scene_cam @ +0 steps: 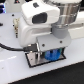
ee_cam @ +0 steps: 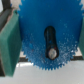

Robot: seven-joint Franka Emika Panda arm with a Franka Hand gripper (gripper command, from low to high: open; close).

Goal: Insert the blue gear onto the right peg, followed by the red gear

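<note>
The blue gear (ee_cam: pixel 47 37) fills most of the wrist view, flat, with its teeth along the rim. In its centre is a dark oblong opening with a round pale pin end (ee_cam: pixel 51 51) showing in it, apparently the right peg. In the exterior view the blue gear (scene_cam: pixel 52 55) sits low under my gripper (scene_cam: pixel 50 51), right over the grey black-edged base plate (scene_cam: pixel 33 61). My gripper looks shut on the blue gear, with its green fingertips on both sides. The red gear is out of view.
A green finger pad of my gripper with a dark side sits against the gear in the wrist view. The arm's white body (scene_cam: pixel 37 22) hides much of the scene behind the plate. A black cable (scene_cam: pixel 10 46) runs along the exterior view's left.
</note>
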